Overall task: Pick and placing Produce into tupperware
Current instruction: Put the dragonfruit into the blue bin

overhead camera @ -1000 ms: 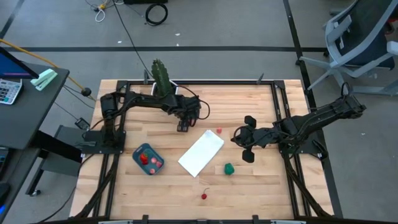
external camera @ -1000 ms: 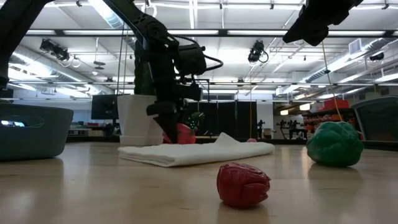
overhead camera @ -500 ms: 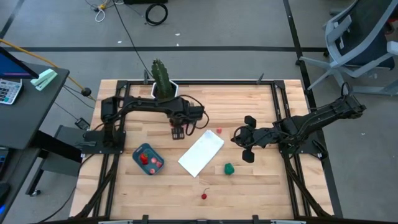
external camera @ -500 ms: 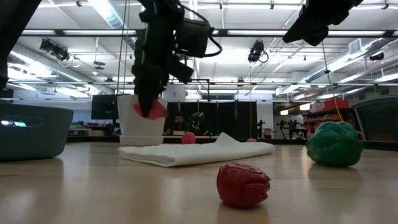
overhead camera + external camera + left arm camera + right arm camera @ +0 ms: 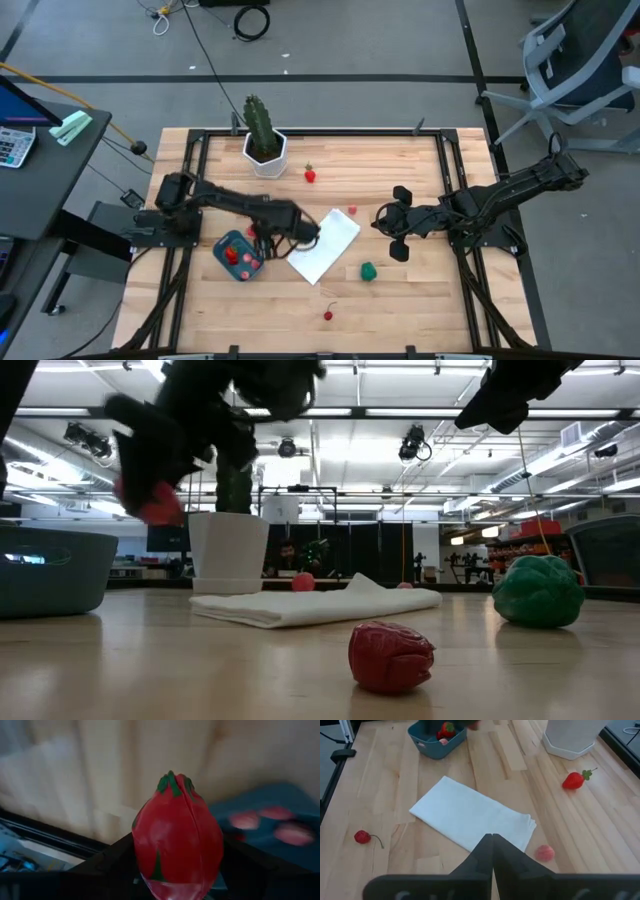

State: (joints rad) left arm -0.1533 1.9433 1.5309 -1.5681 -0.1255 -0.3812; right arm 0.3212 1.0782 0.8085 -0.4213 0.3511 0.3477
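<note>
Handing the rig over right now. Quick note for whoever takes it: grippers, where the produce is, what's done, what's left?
Left gripper: carrying a red dragon fruit, close to the teal tub.
Right gripper: shut, empty, waiting at the table's right.
Done: a few red pieces in the tub.
Left on the table: strawberry near the plant pot, pink ball by the white cloth, green piece, cherry at the front.

In the low view the left tool (image 5: 150,495) is motion-blurred, the teal tupperware (image 5: 50,570) cut off at the edge
</note>
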